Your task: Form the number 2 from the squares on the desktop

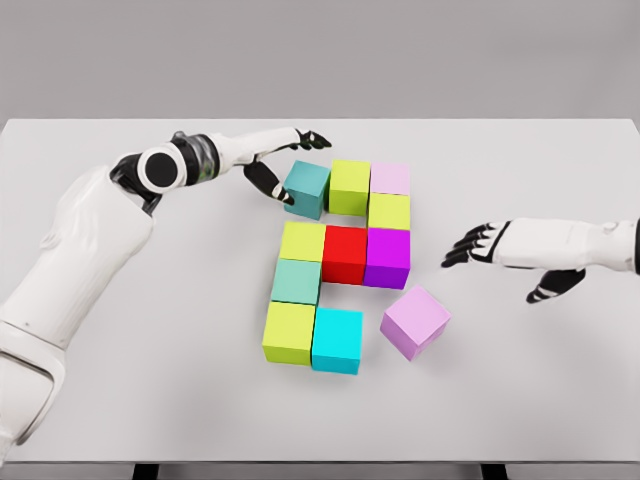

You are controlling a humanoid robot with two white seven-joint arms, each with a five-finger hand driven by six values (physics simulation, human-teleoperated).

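My arms (70,240) look like smooth white plastic with a soft sheen, and my fingers (262,182) are a darker, glossy black. The table (150,400) is a plain matt pale grey, with no grain or texture. The cubes (345,255) have flat, even colour and smooth faces like matt plastic; the lilac cube (415,322) looks the same.

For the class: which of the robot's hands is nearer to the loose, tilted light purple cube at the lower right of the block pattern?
The right hand. It hovers just up and right of the light purple cube, fingers spread. The left hand is far across the pattern, at the teal cube.
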